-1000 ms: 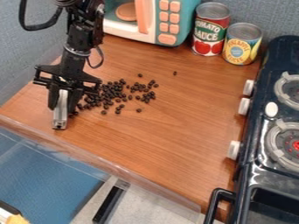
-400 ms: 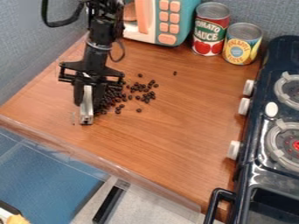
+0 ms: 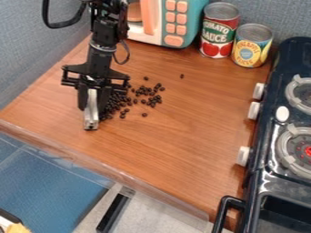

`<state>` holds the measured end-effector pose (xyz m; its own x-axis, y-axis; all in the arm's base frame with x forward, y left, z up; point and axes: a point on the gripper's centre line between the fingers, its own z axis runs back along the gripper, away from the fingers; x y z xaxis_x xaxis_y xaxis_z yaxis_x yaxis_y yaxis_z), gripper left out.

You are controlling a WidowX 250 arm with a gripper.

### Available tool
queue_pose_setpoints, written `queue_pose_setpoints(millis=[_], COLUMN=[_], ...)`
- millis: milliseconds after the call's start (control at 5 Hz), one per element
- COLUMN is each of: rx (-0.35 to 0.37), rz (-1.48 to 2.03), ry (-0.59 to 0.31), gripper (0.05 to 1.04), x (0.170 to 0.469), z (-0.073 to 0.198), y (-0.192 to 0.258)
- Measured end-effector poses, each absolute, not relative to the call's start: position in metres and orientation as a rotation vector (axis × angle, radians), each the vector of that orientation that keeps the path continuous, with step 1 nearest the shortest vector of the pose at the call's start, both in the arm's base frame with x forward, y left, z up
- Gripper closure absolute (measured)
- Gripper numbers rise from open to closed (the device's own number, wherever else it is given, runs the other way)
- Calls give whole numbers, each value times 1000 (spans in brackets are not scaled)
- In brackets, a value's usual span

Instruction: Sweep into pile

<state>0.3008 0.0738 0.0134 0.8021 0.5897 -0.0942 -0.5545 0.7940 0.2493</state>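
My gripper (image 3: 93, 103) hangs down over the left part of the wooden counter, shut on a narrow grey tool (image 3: 91, 119) whose lower end is down at the counter. Small dark beans (image 3: 152, 94) lie loosely clustered just right of the gripper, some close against the tool and right finger. Part of the cluster is hidden behind the gripper. One stray bean (image 3: 182, 76) lies farther back to the right, and another (image 3: 144, 114) sits at the cluster's front.
A toy microwave (image 3: 173, 22) stands at the back, beside a tomato sauce can (image 3: 219, 30) and a yellow can (image 3: 251, 45). The dark toy stove (image 3: 263, 136) borders the right side. A clear ledge (image 3: 115, 170) runs along the counter's front edge.
The gripper and grey tool have moved right across the counter, and the beans on the left have been pushed rightward into the cluster. Between the last two frames they barely moved.
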Motion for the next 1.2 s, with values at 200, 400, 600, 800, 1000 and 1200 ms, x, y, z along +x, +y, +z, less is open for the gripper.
queue_pose_setpoints(millis=[200,400,600,800,1000,1200], rx=[193,180,146,134,119,110], rz=[561,568,553,566,593,598], ry=[163,168,166,193,201,195], gripper=[727,727,727,727,727,727], x=[307,308,314,318,325,332], z=[14,15,17,16,16,18], y=[47,44,23,15,12,11])
